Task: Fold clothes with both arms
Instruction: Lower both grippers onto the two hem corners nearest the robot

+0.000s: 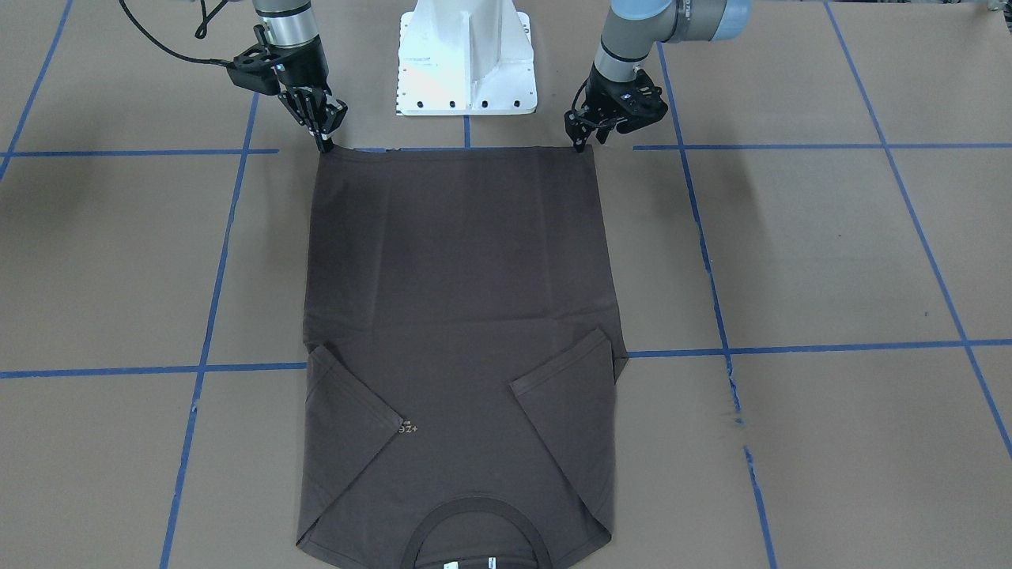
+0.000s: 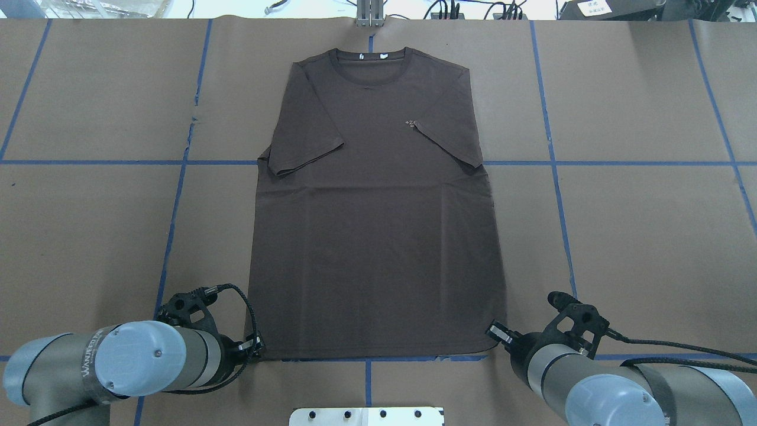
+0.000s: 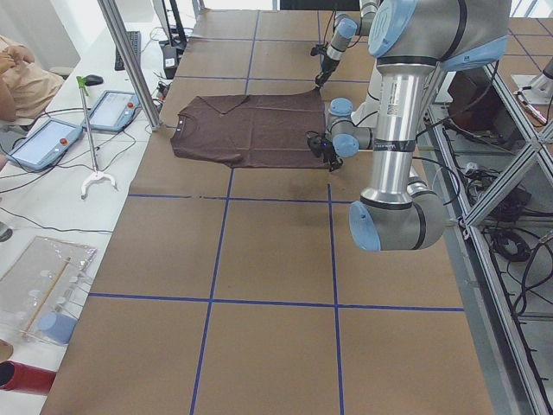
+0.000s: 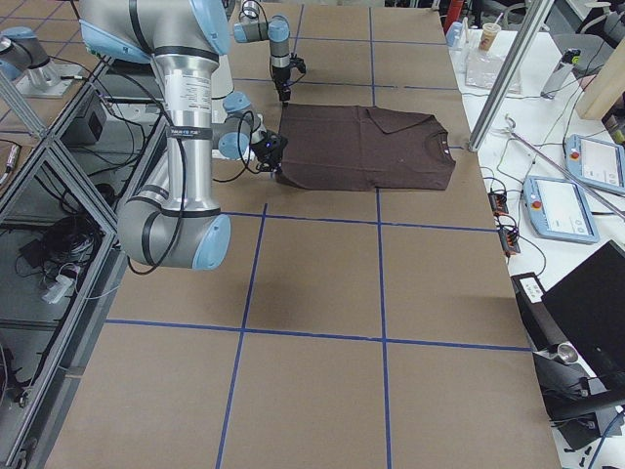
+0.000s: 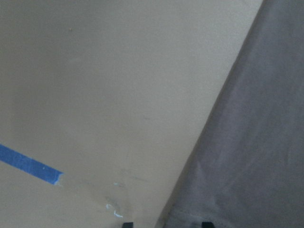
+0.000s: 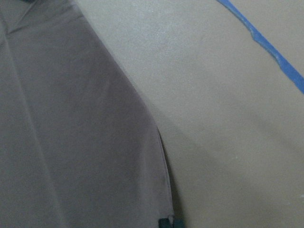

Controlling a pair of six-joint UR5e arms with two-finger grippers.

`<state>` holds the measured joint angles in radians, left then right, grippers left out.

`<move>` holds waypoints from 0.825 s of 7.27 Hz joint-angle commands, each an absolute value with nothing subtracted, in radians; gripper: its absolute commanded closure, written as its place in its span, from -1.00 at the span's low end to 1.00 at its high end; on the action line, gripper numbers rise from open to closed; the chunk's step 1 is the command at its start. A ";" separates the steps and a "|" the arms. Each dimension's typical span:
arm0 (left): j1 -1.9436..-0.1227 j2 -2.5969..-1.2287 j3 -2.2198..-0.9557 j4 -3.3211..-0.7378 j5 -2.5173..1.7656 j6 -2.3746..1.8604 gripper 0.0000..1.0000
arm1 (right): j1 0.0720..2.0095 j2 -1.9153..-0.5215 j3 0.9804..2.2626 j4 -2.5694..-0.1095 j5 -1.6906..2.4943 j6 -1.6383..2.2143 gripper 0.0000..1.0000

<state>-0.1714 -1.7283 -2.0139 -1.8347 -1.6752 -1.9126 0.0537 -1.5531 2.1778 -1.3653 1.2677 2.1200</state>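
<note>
The dark brown T-shirt (image 1: 458,276) lies flat on the brown paper table, both sleeves folded inward, collar (image 2: 371,59) at the far edge and hem toward the robot. My left gripper (image 1: 585,142) is down at the hem corner on my left. In the left wrist view its fingertips (image 5: 205,224) stand apart, with the hem edge (image 5: 171,216) between them. My right gripper (image 1: 326,145) is at the other hem corner. In the right wrist view its tips (image 6: 170,222) are closed together on the shirt's corner (image 6: 161,190).
The white pedestal base (image 1: 466,63) stands just behind the hem, between the arms. Blue tape lines (image 2: 177,195) cross the table. A metal pole (image 3: 130,60) and tablets (image 3: 43,143) stand beyond the collar end, on the operators' side.
</note>
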 commanded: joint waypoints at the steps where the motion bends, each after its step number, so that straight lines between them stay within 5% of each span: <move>1: -0.167 -1.735 -2.000 -1.835 -1.674 -1.907 -0.05 | 0.054 -1.558 2.177 -1.365 1.267 2.120 1.00; 2: -0.167 -1.738 -1.997 -1.835 -1.674 -1.904 0.05 | 0.054 -1.559 2.177 -1.365 1.267 2.120 1.00; 3: -0.167 -1.738 -1.997 -1.835 -1.672 -1.905 0.38 | 0.054 -1.559 2.177 -1.365 1.267 2.120 1.00; 4: -0.173 -1.738 -2.000 -1.835 -1.672 -1.904 0.99 | 0.054 -1.560 2.177 -1.365 1.267 2.120 1.00; 6: -0.181 -1.743 -2.014 -1.835 -1.674 -1.902 1.00 | 0.055 -1.562 2.175 -1.365 1.267 2.120 1.00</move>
<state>-0.1763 -1.7406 -2.0072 -1.8347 -1.6731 -1.9029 0.0547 -1.5602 2.1763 -1.3653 1.2671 2.1200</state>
